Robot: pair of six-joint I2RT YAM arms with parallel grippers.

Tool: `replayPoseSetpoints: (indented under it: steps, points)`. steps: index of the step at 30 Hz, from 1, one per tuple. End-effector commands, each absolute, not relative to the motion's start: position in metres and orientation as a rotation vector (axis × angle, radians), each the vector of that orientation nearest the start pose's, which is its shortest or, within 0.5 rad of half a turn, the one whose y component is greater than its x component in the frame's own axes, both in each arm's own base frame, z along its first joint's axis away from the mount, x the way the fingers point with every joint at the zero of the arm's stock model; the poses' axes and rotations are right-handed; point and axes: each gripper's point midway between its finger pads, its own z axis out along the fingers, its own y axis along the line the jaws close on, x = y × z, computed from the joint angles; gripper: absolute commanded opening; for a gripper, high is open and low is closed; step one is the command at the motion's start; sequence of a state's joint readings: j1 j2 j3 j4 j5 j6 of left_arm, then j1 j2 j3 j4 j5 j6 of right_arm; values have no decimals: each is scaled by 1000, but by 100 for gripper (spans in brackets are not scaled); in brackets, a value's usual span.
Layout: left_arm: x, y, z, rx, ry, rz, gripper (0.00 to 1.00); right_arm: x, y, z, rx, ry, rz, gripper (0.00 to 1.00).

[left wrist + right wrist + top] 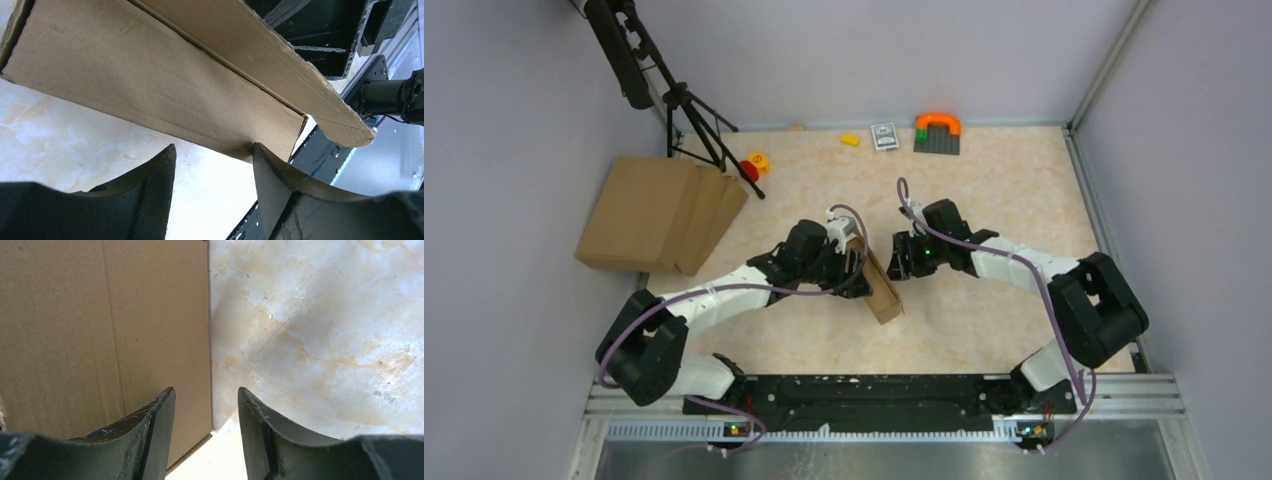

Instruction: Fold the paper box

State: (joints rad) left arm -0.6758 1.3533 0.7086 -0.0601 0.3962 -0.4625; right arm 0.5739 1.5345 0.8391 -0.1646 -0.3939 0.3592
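The paper box [884,292] is a small brown cardboard piece standing partly folded on the marbled table, between both grippers. My left gripper [856,274] is open at the box's left side. In the left wrist view the box wall [150,75] and a raised flap fill the top, and my left gripper [212,150] holds nothing, its right fingertip [260,155] touching the wall's lower edge. My right gripper [902,262] is open beside the box's right long side. In the right wrist view the gripper [206,390] straddles the box's corner edge, with the wall [100,315] behind the left finger.
A pile of flat brown cardboard [664,212] lies at the far left beside a black tripod [689,110]. Red and yellow toys [752,165], a yellow piece [850,140], a card [884,136] and an orange arch on a grey plate [937,132] sit along the back edge.
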Motion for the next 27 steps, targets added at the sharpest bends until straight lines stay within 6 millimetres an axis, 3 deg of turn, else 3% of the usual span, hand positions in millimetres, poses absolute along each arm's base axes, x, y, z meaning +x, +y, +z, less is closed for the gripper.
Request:
replayPoseSetpoints:
  steps: [1, 11, 16, 23, 27]
  points:
    - [220, -283, 94, 475, 2385, -1023, 58, 264, 269, 94, -467, 2413, 898, 49]
    - [222, -287, 91, 495, 2399, -1029, 56, 268, 246, 117, -371, 2333, 1020, 52]
    - [222, -286, 94, 497, 2393, -1024, 56, 276, 238, 128, -315, 2309, 988, 53]
    - [221, -286, 96, 500, 2389, -1027, 56, 266, 249, 165, -365, 2180, 1129, 63]
    - [220, -287, 98, 499, 2383, -1041, 55, 255, 257, 171, -432, 2168, 1215, 64]
